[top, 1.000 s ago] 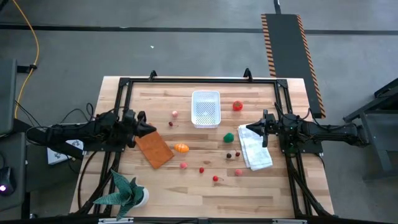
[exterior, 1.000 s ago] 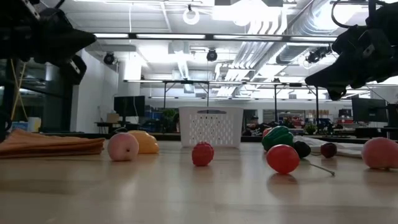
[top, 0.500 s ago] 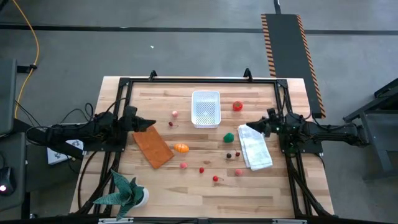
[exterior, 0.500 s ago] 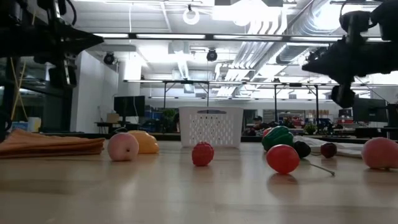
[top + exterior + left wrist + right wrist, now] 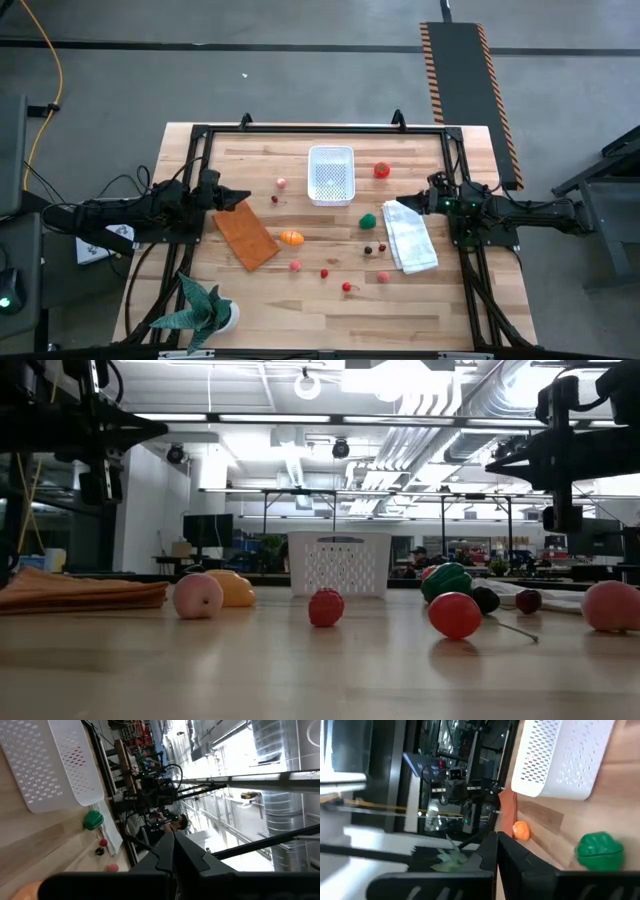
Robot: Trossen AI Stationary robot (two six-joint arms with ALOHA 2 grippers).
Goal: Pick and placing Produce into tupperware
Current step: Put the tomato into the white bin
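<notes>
While both grippers hover closed and empty, left gripper point(image 5: 243, 197) at the bench's left edge, right gripper point(image 5: 391, 203) at its right, the tupperware point(image 5: 331, 174) sits near the far edge, produce point(image 5: 291, 238) scattered mid-bench. I'd open wide and descend straight over one piece. No readable labels anywhere.

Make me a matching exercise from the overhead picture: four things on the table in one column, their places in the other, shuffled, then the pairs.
Things:
1. tupperware
2. folded white cloth
3. green spiky plant
4. red tomato

Places:
A. near-left table corner
B. just right of the tub
C. far middle of the table
D. under the right hand

Pairs: 1-C, 2-D, 3-A, 4-B
</notes>
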